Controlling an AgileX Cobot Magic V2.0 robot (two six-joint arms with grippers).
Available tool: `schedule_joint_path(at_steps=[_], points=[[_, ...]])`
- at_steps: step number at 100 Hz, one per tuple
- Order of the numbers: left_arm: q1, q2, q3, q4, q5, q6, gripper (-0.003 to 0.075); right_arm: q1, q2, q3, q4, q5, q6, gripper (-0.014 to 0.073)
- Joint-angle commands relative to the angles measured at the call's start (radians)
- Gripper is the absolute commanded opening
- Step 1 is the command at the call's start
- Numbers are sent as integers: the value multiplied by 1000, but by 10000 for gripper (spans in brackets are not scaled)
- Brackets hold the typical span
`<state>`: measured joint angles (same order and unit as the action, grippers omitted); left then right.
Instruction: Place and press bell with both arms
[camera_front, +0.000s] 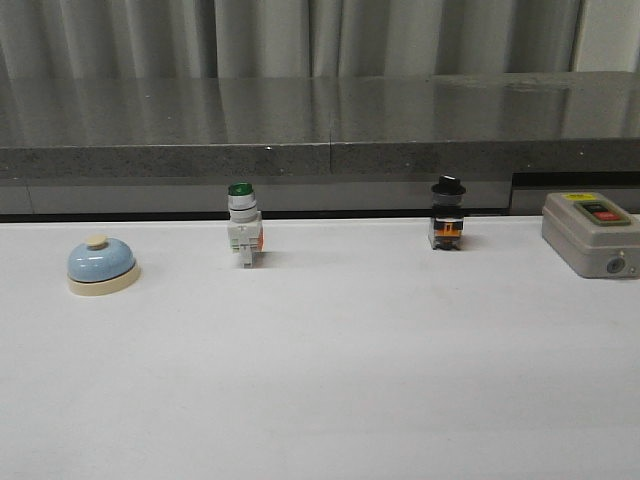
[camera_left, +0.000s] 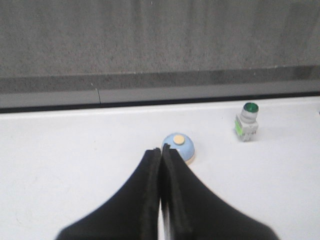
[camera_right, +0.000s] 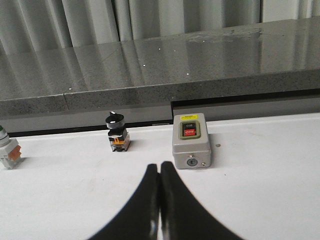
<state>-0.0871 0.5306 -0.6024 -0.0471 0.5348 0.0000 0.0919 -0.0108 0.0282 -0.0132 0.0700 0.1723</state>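
The bell (camera_front: 102, 268), a light-blue dome with a cream base and cream button, sits on the white table at the far left. In the left wrist view the bell (camera_left: 180, 147) lies just beyond my left gripper (camera_left: 161, 150), whose black fingers are pressed together with nothing between them. My right gripper (camera_right: 160, 166) is also shut and empty, hovering over bare table short of the grey box. Neither arm shows in the front view.
A green-capped white pushbutton switch (camera_front: 243, 226) stands at centre left, also in the left wrist view as the green-capped switch (camera_left: 246, 121). A black-knobbed switch (camera_front: 447, 215) stands at centre right. A grey box with red and black buttons (camera_front: 592, 233) sits far right. A dark stone ledge (camera_front: 320, 130) runs behind the table.
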Motion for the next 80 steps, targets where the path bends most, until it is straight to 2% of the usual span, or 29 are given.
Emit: schedule_joint_path(at_steps=[1, 13, 28, 59, 68, 76, 80], points=[[0, 99, -101, -13, 36, -8, -21, -4, -20, -20, 1, -80, -7, -64], [0, 200, -156, -13, 93, -8, -21, -4, -20, -20, 1, -80, -7, -64], [0, 291, -165, -13, 96, -8, -21, -4, -20, -20, 1, -80, -7, -64], [0, 368, -165, -19, 105, -8, -13, -4, -20, -20, 1, -80, -7, -64], [0, 370, -165, -19, 105, 0, 68, -4, -20, -20, 1, -80, -7, -64], [0, 370, -167, -19, 105, 18, 209, -4, -20, -20, 1, -80, -7, -64], [0, 370, -167, -19, 105, 25, 307, -4, -20, -20, 1, -80, -7, -64]])
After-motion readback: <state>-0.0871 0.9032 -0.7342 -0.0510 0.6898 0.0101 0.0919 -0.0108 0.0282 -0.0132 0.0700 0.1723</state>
